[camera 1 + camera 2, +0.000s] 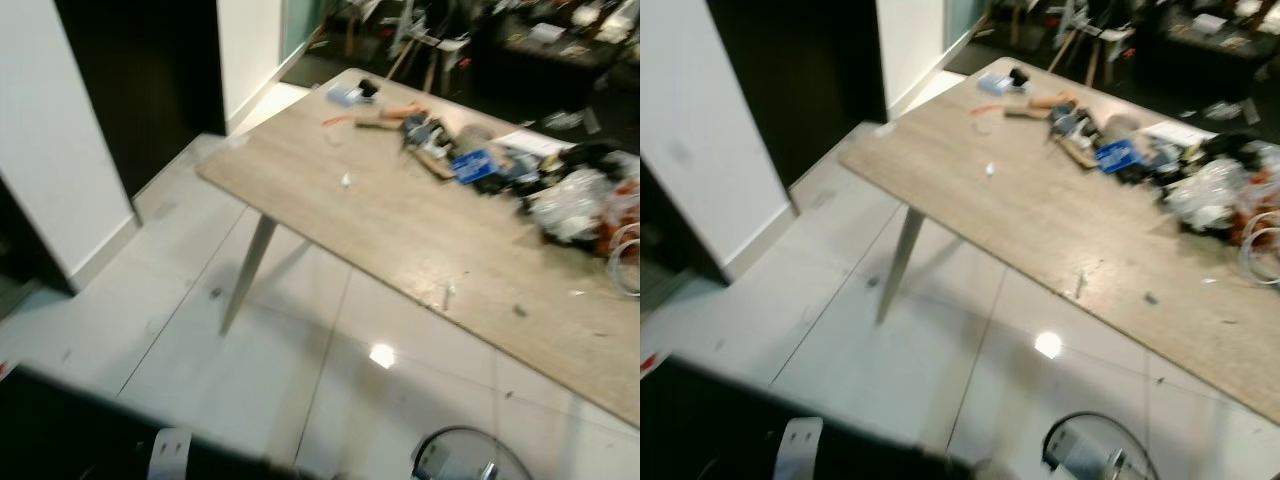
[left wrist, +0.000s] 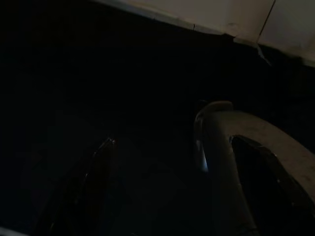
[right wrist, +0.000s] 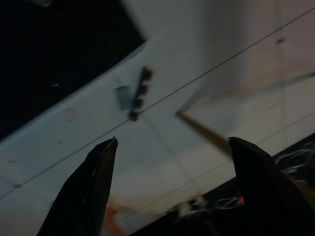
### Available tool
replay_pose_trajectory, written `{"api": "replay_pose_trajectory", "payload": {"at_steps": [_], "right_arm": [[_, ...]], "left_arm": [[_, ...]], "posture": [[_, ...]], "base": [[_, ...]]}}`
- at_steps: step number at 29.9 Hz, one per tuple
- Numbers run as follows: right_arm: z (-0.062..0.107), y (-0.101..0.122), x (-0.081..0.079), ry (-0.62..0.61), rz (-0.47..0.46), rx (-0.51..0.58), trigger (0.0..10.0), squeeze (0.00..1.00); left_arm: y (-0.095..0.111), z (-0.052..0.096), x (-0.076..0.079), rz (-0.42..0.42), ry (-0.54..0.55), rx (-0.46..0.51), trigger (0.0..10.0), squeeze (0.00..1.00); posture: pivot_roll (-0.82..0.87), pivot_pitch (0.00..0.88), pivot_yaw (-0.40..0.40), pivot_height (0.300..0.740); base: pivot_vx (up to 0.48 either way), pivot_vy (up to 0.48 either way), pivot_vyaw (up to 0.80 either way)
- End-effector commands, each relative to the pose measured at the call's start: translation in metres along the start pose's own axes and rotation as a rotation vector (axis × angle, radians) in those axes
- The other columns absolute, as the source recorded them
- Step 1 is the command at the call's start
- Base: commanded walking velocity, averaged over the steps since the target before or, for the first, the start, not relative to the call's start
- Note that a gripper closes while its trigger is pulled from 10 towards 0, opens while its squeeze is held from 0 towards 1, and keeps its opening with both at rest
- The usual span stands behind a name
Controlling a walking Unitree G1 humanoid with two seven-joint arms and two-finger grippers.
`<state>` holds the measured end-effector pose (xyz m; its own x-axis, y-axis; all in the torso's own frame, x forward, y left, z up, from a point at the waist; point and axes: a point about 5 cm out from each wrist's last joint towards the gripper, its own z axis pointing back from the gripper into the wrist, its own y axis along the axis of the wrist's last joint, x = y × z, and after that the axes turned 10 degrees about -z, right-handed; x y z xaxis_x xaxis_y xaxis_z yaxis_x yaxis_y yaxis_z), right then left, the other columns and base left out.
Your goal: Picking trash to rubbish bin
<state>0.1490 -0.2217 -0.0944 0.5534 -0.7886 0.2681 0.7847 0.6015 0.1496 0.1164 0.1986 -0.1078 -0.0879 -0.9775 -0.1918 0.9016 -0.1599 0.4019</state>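
Note:
A long wooden table (image 1: pixel 400 215) runs from the middle to the right of the head views. A small white scrap (image 1: pixel 345 180) lies on its near left part, and a thin pale bit (image 1: pixel 448 295) lies nearer the front edge. My right gripper (image 3: pixel 172 189) hangs open over the pale floor tiles, nothing between its fingers (image 3: pixel 93 187). The left wrist view is very dark: my left gripper (image 2: pixel 170 162) stands open, with a pale curved shape (image 2: pixel 221 147) beside one finger. I cannot make out a rubbish bin.
Tools, a blue box (image 1: pixel 472 165), papers and clear plastic bags (image 1: pixel 570 200) crowd the table's far right. A slanted table leg (image 1: pixel 248 270) stands on white tiles. A dark doorway (image 1: pixel 150 80) opens at the left. A black mass with a white tag (image 1: pixel 168 450) lies along the bottom edge.

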Motion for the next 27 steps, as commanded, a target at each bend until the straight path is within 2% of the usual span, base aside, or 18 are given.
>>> {"api": "replay_pose_trajectory", "payload": {"at_steps": [1,15,27], "right_arm": [[0.0001,-0.0057,0.0013,-0.004,0.009,-0.019,10.0,0.0],[0.0,-0.0093,0.0007,-0.005,0.007,-0.024,10.0,0.0],[0.0006,-0.0067,0.0066,-0.025,0.007,-0.01,10.0,0.0]], "left_arm": [[-0.0169,0.0026,0.0072,-0.005,-0.027,-0.068,10.0,0.0],[-0.0168,0.0027,0.0076,-0.013,-0.029,-0.066,10.0,0.0],[-0.0153,0.0024,0.008,-0.021,-0.028,-0.062,10.0,0.0]], "posture": [[-0.01,0.092,-0.051,0.74],[-0.02,0.094,-0.052,0.74],[-0.01,0.081,-0.057,0.74]], "base": [[0.0,0.0,-0.8],[0.0,0.0,-0.8],[0.0,0.0,-0.8]]}}
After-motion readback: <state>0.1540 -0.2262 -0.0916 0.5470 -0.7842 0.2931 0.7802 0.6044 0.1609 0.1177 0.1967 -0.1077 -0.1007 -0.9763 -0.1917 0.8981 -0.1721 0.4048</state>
